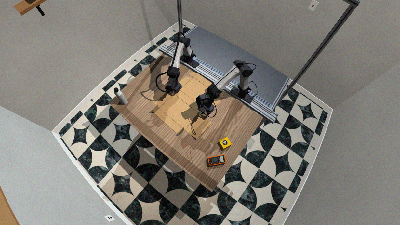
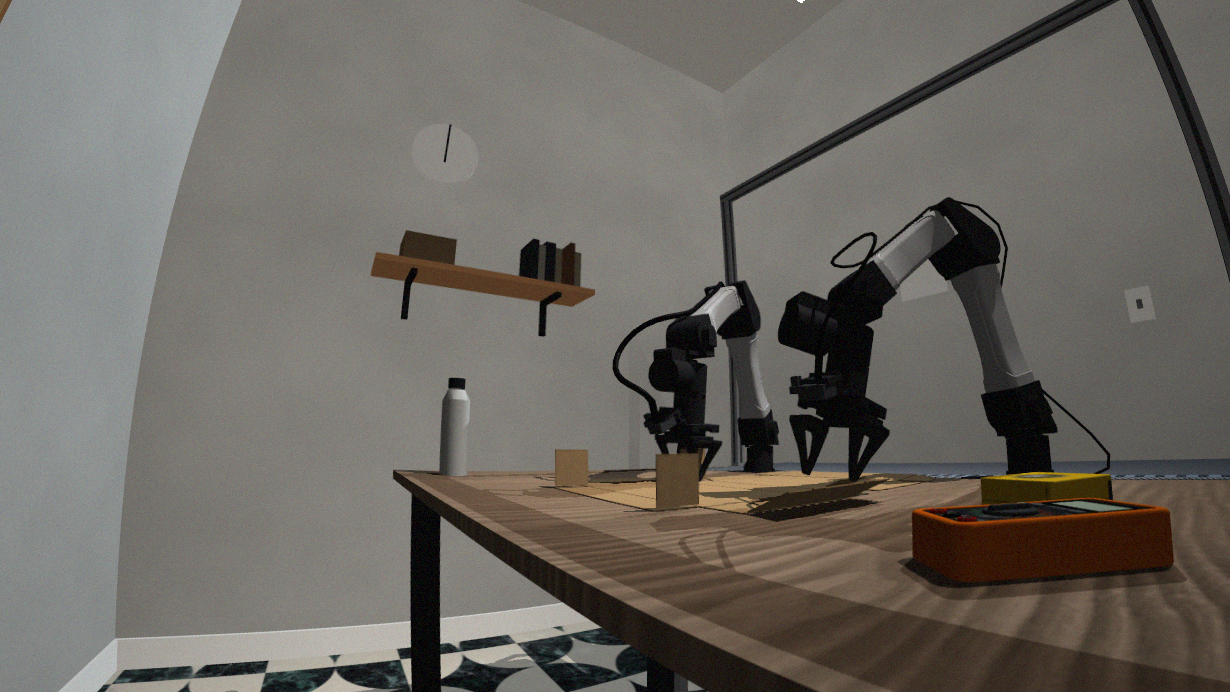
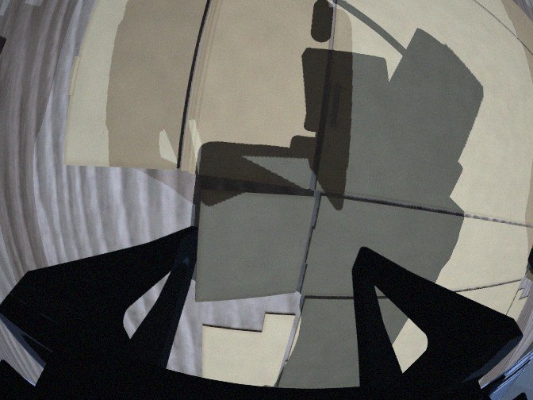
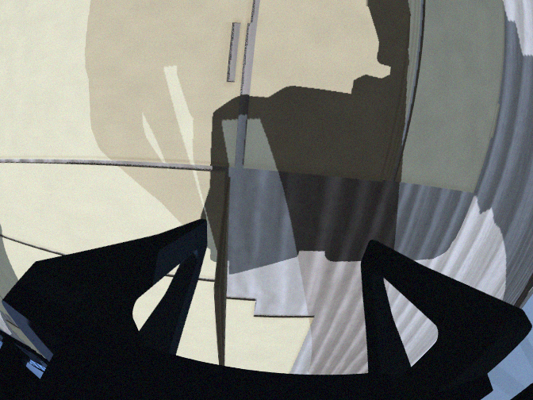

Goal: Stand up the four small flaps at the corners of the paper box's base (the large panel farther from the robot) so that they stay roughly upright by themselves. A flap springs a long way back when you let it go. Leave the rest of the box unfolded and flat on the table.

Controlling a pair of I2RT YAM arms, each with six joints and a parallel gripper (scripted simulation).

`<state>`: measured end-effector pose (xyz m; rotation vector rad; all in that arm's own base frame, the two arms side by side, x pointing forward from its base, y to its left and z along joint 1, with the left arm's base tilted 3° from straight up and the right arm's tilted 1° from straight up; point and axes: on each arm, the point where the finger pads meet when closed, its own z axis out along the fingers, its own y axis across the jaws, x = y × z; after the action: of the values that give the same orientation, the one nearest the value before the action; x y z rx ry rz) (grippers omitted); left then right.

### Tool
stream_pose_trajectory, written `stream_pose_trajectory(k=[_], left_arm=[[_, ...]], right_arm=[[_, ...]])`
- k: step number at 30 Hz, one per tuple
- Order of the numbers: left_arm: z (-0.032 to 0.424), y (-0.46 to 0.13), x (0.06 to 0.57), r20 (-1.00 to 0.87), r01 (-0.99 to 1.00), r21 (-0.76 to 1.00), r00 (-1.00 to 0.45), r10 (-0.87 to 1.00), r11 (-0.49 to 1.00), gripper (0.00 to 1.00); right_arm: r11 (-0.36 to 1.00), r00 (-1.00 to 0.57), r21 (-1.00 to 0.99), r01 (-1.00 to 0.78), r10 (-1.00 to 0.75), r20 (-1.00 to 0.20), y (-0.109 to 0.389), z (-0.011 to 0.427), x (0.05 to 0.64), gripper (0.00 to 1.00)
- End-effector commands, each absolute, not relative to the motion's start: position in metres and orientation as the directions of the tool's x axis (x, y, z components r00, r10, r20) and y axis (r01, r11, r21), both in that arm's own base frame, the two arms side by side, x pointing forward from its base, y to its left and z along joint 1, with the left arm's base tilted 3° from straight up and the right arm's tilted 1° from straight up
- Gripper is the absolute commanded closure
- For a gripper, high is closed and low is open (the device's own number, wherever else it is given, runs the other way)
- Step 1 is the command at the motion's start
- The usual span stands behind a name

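Note:
The paper box lies unfolded; its base panel (image 1: 169, 112) (image 3: 495, 150) (image 4: 43, 86) is flat. The two far corner flaps stand roughly upright in the exterior view: one flap (image 2: 676, 480) nearer that camera, another flap (image 2: 571, 467) behind. The near right flap (image 4: 220, 292) stands edge-on in the right wrist view. My right gripper (image 4: 288, 243) (image 1: 172, 90) is open, with this flap close beside its left finger. The near left flap (image 3: 254, 249) looks low; any slight lift is unclear. My left gripper (image 3: 278, 250) (image 2: 830, 476) is open over it, one fingertip at its outer edge. Contact is unclear.
A yellow box (image 1: 224, 143) (image 2: 1045, 488) and an orange multimeter (image 1: 216, 160) (image 2: 1040, 542) lie on the table beyond the box's left side. A white bottle (image 1: 120, 96) (image 2: 454, 434) stands near the table's far edge. A side panel (image 2: 817, 501) sits slightly raised.

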<state>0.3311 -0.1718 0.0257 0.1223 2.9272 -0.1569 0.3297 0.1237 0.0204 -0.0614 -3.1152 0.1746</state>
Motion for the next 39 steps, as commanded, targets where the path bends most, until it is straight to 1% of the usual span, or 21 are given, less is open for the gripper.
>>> stream_pose_trajectory(k=[1, 9, 14, 39], left_arm=[[0.058, -0.187, 0.342, -0.271, 0.112, -0.138, -0.96, 0.071, 0.984, 0.24], [0.068, -0.19, 0.342, -0.275, 0.111, -0.133, -0.959, 0.071, 0.985, 0.24], [0.056, -0.193, 0.34, -0.245, 0.105, -0.114, -0.967, 0.075, 0.988, 0.24], [0.071, -0.223, 0.335, -0.231, 0.103, -0.108, -0.97, 0.076, 0.989, 0.24]], right_arm=[[0.989, -0.998, -0.134, 0.057, 0.058, 0.004, 0.121, 0.014, 0.337, 0.24], [0.989, -0.998, -0.134, 0.057, 0.058, 0.004, 0.121, 0.014, 0.337, 0.24], [0.989, -0.998, -0.134, 0.057, 0.058, 0.004, 0.121, 0.014, 0.337, 0.24], [0.989, -0.998, -0.134, 0.057, 0.059, 0.004, 0.121, 0.014, 0.337, 0.24]])
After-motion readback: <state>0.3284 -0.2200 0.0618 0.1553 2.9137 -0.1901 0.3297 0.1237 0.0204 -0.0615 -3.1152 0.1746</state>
